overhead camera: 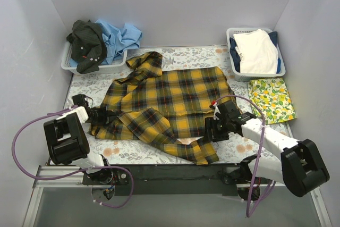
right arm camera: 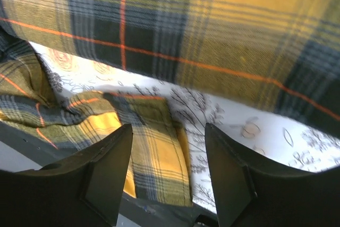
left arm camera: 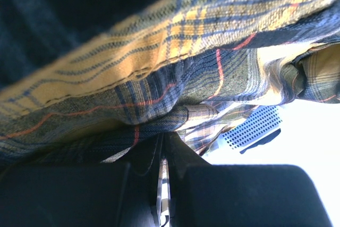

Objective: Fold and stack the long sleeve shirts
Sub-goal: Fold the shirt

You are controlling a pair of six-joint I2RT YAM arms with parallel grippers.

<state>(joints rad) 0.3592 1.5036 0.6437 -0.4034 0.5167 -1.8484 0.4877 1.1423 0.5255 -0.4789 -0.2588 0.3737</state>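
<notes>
Pinching one plaid shirt (overhead camera: 175, 94) at the left side of the table cover (overhead camera: 133, 155), with two arms held low.

One rumpled yellow-and-black shirt with thin red lines lies spread across the cover's middle, its collar toward the left side. Two baskets stand at the cover's far corners; the left basket (overhead camera: 114, 68) holds one dark shirt (overhead camera: 87, 43) and one light blue shirt (overhead camera: 119, 38). The left gripper (overhead camera: 101, 115) tilts down over the cover's left side, jaws closed on plaid cloth. The right gripper (overhead camera: 211, 130) tilts down over the cover's near-right part, jaws apart and empty.
</notes>
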